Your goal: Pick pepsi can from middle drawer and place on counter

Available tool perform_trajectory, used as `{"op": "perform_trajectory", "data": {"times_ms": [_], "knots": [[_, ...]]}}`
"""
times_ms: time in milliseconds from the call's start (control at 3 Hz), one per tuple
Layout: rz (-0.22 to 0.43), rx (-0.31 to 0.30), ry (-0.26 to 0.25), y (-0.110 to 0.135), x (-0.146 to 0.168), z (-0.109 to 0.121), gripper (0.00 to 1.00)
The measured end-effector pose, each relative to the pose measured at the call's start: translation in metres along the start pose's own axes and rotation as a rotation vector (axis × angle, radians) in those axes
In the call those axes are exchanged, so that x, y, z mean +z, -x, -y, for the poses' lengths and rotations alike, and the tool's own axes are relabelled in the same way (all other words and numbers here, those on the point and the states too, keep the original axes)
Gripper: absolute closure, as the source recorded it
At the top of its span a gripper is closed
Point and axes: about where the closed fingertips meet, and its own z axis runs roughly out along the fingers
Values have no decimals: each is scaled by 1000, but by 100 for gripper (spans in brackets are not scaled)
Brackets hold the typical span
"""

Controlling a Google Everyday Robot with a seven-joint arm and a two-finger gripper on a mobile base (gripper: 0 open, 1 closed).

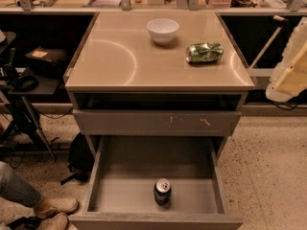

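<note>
**Item 1.** Small dark blue pepsi can (162, 191) with a red-white logo and silver top. It stood upright on the floor of the wide grey-brown metal middle drawer (196, 198), which was pulled fully out. The can was about midway between the side walls and near the front wall, touching neither.

- Handling, as judged: thin aluminium, light, and rigid only under a modest squeeze, so likely to dent if clamped hard. The painted wall looked smooth and probably slippery. Whether it was full or empty could not be told.
- Best hold, as judged: across the round body at about mid-height, approached from above, since the drawer's front wall sat close by. The rim and tapered shoulder would give poor purchase.

**Item 2.** Glossy tan square counter (115, 56) with faint arc marks, the destination. It bore a white ceramic bowl (162, 30) towards the back and a crumpled green-and-silver can (205, 52) lying on its side to the right. The bare area at front left looked suitable for setting the can down.

**Item 3.** Upper drawer front with pale scratch marks (157, 122), sitting just below the counter and above the open drawer.

**Item 4.** Pale cream gripper (290, 71), at the right edge of the view. It was well above the counter, well apart from the pepsi can, and holding nothing that could be seen. Whether it was set wide or narrow could not be told.
</note>
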Motion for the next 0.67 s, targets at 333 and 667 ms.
{"op": "perform_trajectory", "data": {"times_ms": [333, 667], "knots": [[0, 0, 0, 0, 0, 0, 0], [0, 0, 0, 0, 0, 0, 0]]}}
